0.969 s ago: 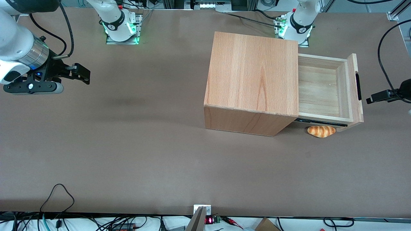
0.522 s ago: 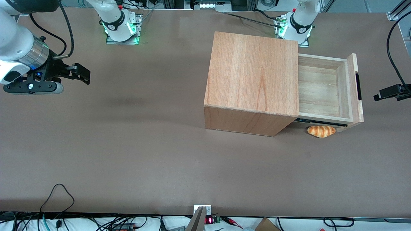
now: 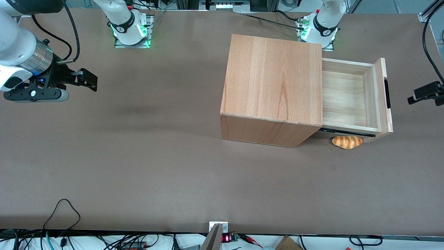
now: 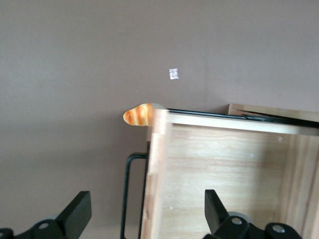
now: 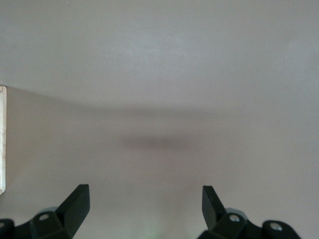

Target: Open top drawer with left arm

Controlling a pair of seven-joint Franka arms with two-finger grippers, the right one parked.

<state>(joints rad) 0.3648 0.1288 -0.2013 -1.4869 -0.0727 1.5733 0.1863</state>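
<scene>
Since our gripper (image 4: 144,219) has moved away from the handle (image 3: 387,93), wide open and holding nothing, we judge the top drawer (image 3: 347,99) opened.

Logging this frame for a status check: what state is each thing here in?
top drawer: pulled out, nothing in the part that shows
handle: free, nothing gripping it
left arm's hand: open, apart from the handle, toward the working arm's end
bread roll: lying on the table beside the drawer
</scene>
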